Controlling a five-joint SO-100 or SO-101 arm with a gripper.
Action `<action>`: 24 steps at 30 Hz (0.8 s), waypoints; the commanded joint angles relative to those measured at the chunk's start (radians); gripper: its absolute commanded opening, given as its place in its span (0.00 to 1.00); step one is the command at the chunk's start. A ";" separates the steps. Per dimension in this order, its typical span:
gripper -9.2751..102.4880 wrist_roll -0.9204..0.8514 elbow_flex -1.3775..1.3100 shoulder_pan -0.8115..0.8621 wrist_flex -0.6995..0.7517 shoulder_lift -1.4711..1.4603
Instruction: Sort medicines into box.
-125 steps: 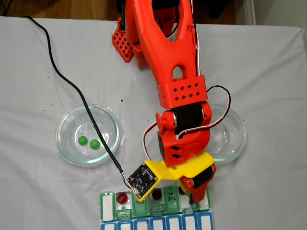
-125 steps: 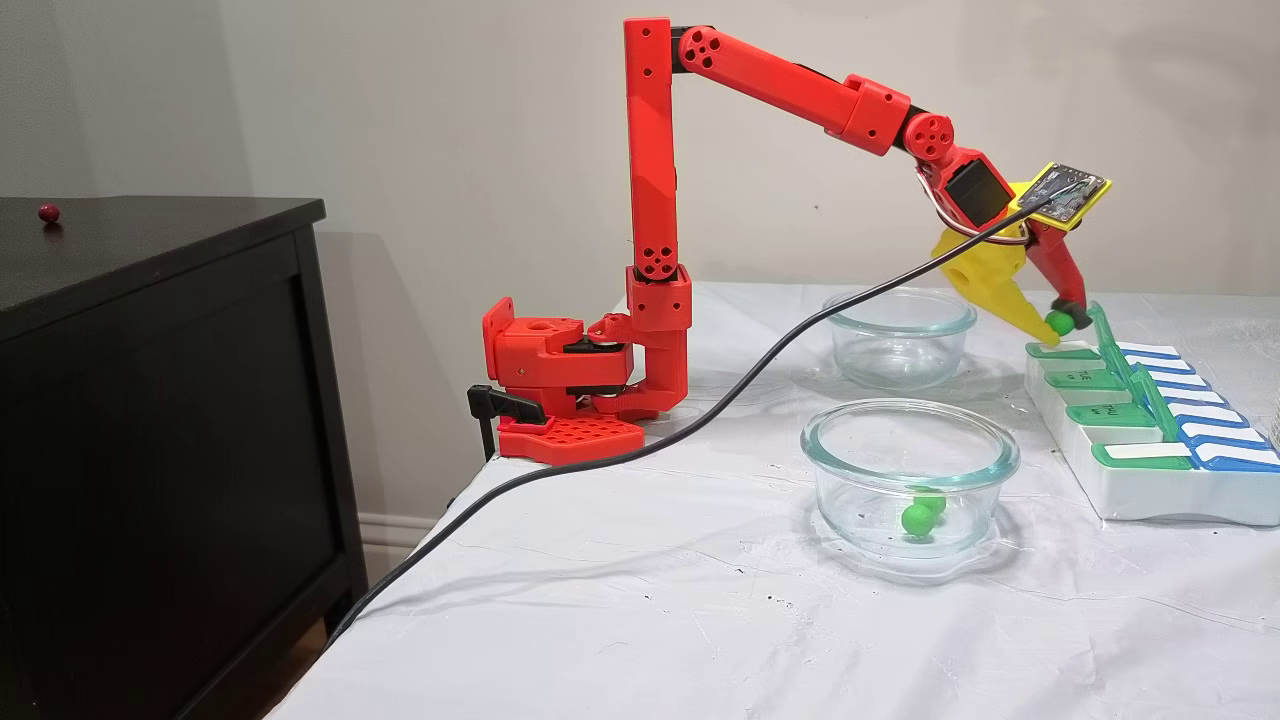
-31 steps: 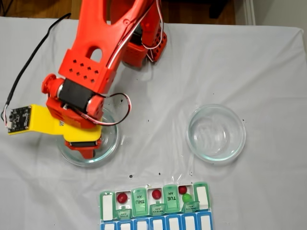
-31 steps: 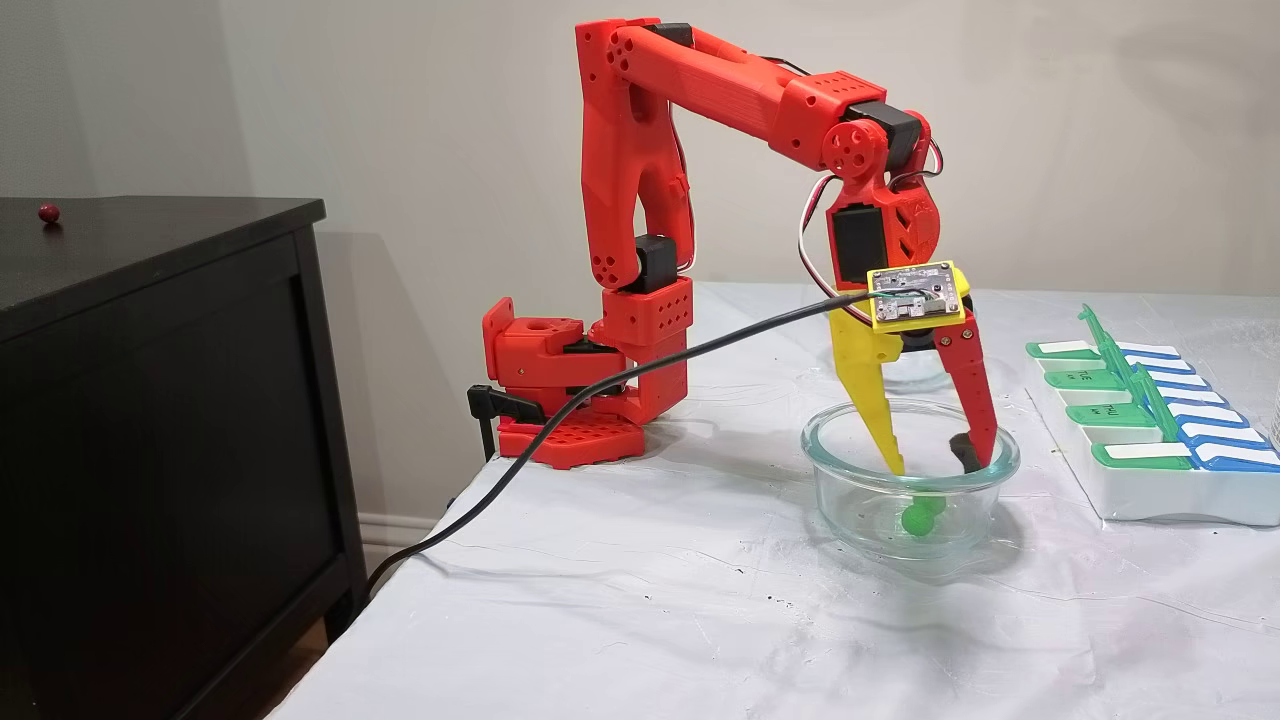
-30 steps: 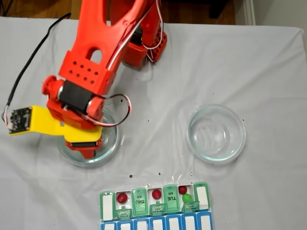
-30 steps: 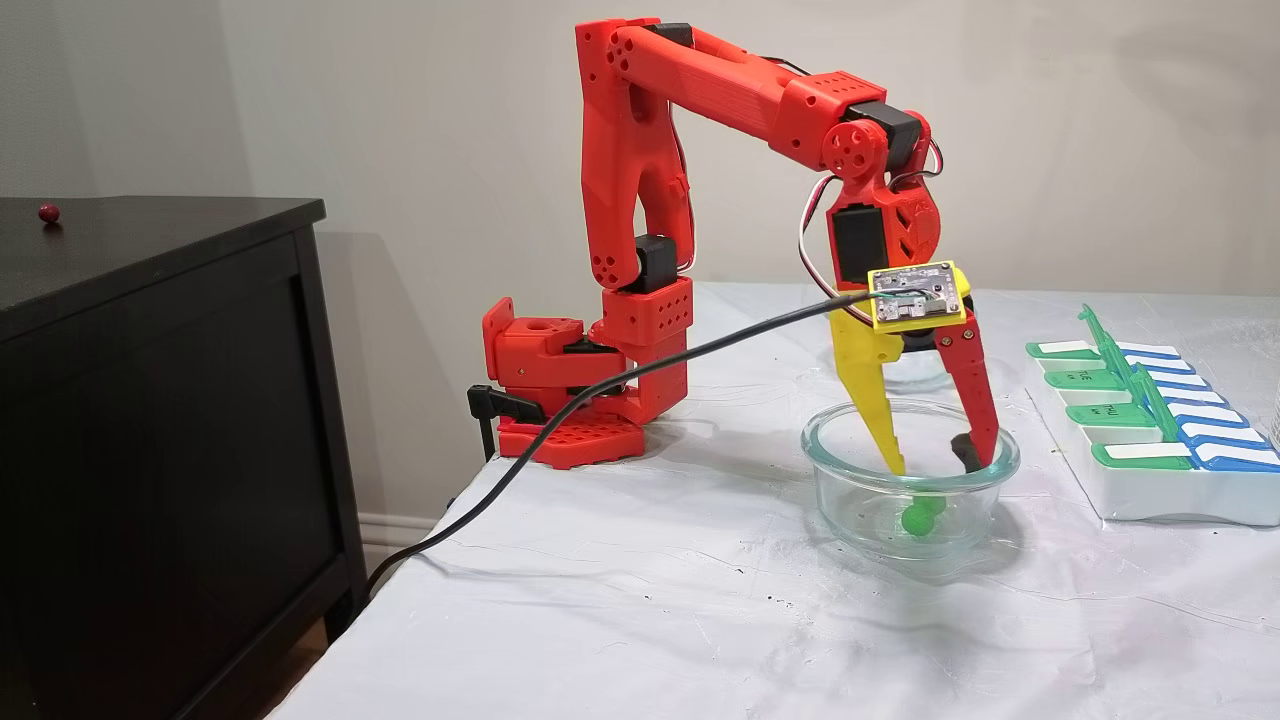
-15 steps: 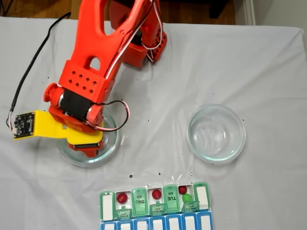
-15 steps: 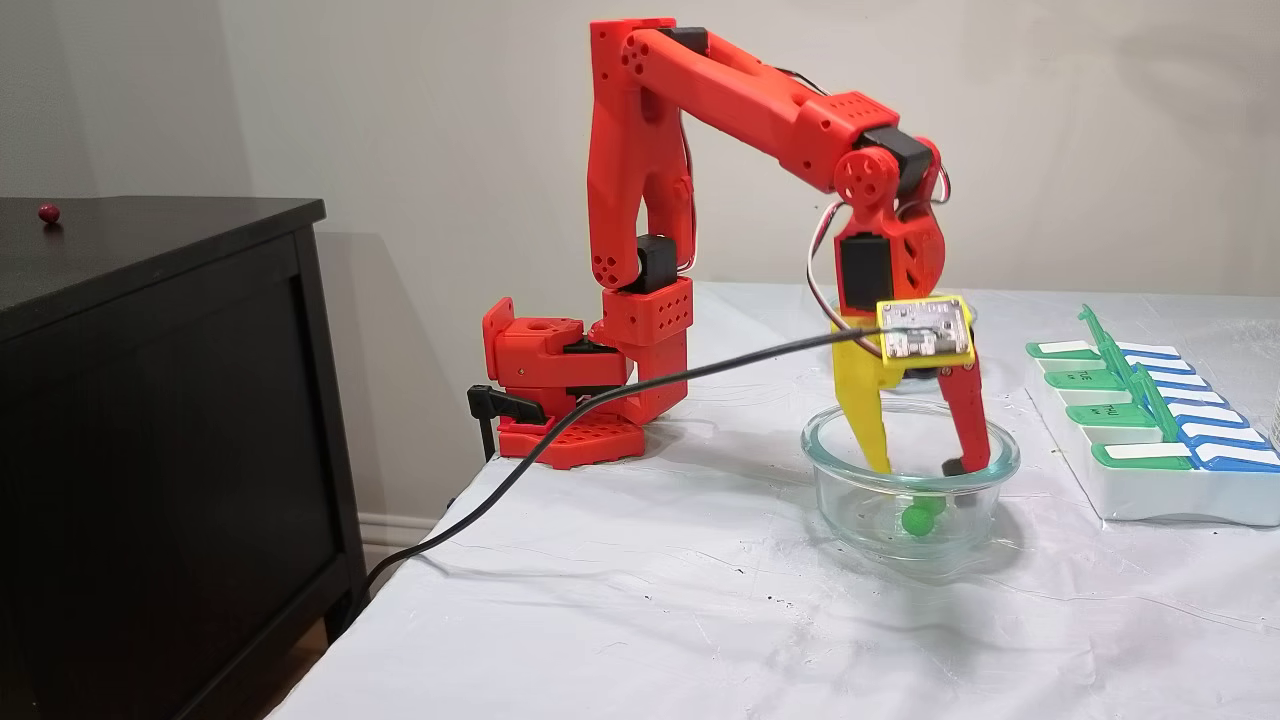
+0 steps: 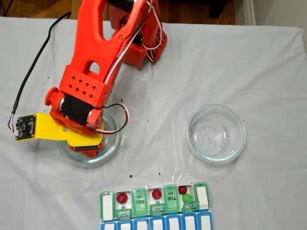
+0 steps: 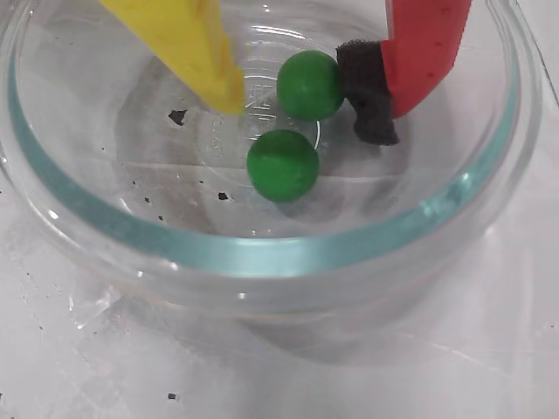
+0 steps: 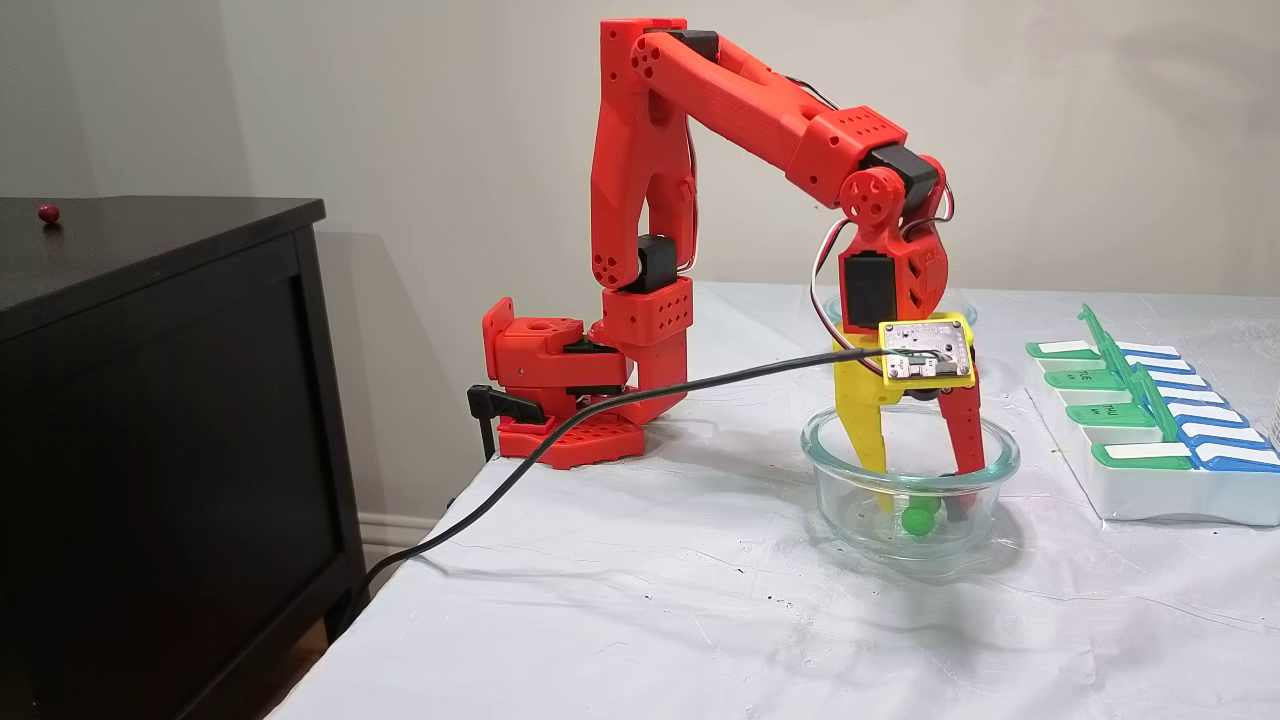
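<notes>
**Ann:** Right, top-down fixed view first. The pill organizer (image 9: 154, 205) sits at the near table edge, and its open green-lidded row holds three dark red pills, one at (image 9: 122, 197), one at (image 9: 156, 194), one at (image 9: 183, 189), plus a green pill (image 9: 186, 197) touching that last red one. So I'd call it four in.

**Bo:** And the empty glass dish (image 9: 216, 133), up and right of the organizer?

**Ann:** Nothing in it that I can see. The arm covers the other dish (image 9: 108, 144), up and left of the organizer.

**Bo:** Wrist view now. Two green balls on that dish's floor, one nearer the camera (image 10: 282, 165), one behind it (image 10: 309, 85).

**Ann:** The gripper (image 10: 301, 100) is spread, straddling the far ball. The black pad on the red finger (image 10: 365, 96) looks to be touching it; the yellow finger (image 10: 196, 48) stands apart. Nothing grasped.

**Bo:** Side fixed view: gripper (image 11: 917, 504) down inside the dish (image 11: 840, 490), well left of the organizer (image 11: 1150, 495); a green ball (image 11: 915, 520) shows through the glass.

**Ann:** My read: two greens left to move.
</notes>
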 commanded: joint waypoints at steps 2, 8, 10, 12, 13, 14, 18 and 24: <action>0.25 0.009 -0.015 -0.012 -0.015 0.026; 0.15 -0.005 -0.018 -0.021 -0.014 0.014; 0.13 -0.008 -0.018 -0.025 -0.014 0.011; 0.11 -0.008 -0.021 -0.025 -0.015 0.008; 0.10 -0.008 -0.021 -0.026 -0.015 0.008; 0.10 -0.009 -0.021 -0.026 -0.015 0.008; 0.08 -0.014 -0.021 -0.028 -0.015 0.009; 0.08 -0.104 -0.017 -0.012 0.052 0.084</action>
